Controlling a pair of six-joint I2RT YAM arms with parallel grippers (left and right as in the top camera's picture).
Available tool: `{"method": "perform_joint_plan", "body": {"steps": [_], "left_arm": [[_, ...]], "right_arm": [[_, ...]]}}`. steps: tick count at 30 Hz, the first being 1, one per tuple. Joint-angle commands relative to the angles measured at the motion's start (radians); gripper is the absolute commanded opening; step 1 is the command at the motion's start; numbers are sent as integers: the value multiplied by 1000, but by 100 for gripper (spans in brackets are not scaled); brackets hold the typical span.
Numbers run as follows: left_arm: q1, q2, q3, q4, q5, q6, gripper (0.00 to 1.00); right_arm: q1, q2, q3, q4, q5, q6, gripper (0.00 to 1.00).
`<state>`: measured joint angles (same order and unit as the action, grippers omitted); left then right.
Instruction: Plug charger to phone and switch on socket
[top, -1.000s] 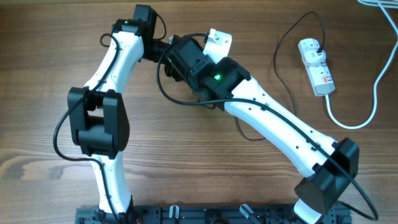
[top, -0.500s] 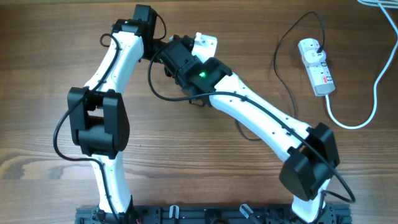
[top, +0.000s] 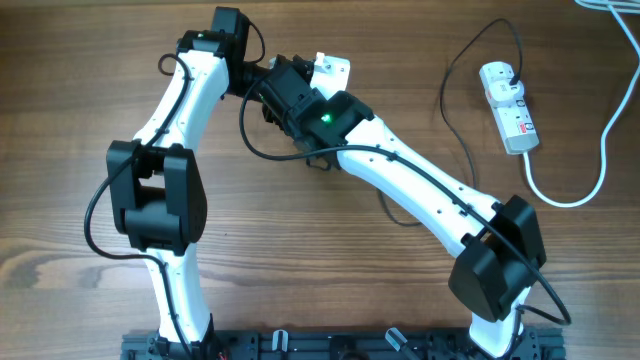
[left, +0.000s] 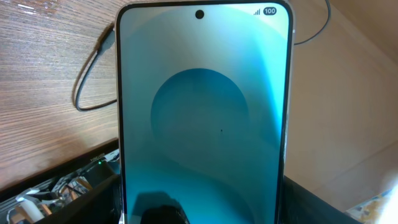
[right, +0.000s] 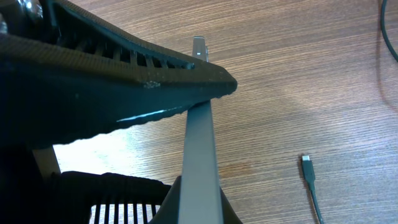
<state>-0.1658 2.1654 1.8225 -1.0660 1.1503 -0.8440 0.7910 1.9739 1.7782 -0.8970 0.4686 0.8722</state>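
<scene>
The phone (left: 202, 112), its teal screen lit, is held above the table between both grippers. My left gripper (left: 202, 208) grips it across its width, a dark finger on each long side. My right gripper (right: 199, 190) is shut on its thin grey edge (right: 200, 137). From overhead, the phone (top: 333, 68) is mostly hidden by the two grippers at the top centre. The charger's plug tip (right: 308, 167) lies loose on the wood to the right of the phone. Its thin black cable (top: 447, 95) runs to the white socket (top: 508, 105) at the far right.
A thick white cord (top: 590, 170) loops from the socket towards the right edge. Both arms cross the middle of the wooden table (top: 60, 120). The right arm's own black cable (top: 250, 135) hangs in a loop below the grippers.
My right arm swung left and its jaws closed on the phone's edge. The phone stayed still. My left arm barely moved.
</scene>
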Motion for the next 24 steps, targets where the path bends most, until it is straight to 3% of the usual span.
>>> {"method": "perform_joint_plan", "body": {"steps": [1, 2, 5, 14, 19, 24], "left_arm": [[-9, -38, -1, 0, 38, 2, 77], [-9, -38, -1, 1, 37, 2, 79], [-9, -38, -1, 17, 24, 2, 100], [-5, -38, -1, 66, 1, -7, 100], [-1, -38, -1, 76, 13, -111, 100], [0, -38, -1, 103, 111, -128, 100]], "right_arm": [[6, -13, 11, 5, 14, -9, 4], [6, -17, 11, 6, 14, -8, 4], [6, -34, 11, 6, 15, -8, 4], [6, -150, 11, 6, 134, 21, 4], [6, -229, 11, -3, 148, 203, 4], [6, -261, 11, -104, 138, 659, 5]]}}
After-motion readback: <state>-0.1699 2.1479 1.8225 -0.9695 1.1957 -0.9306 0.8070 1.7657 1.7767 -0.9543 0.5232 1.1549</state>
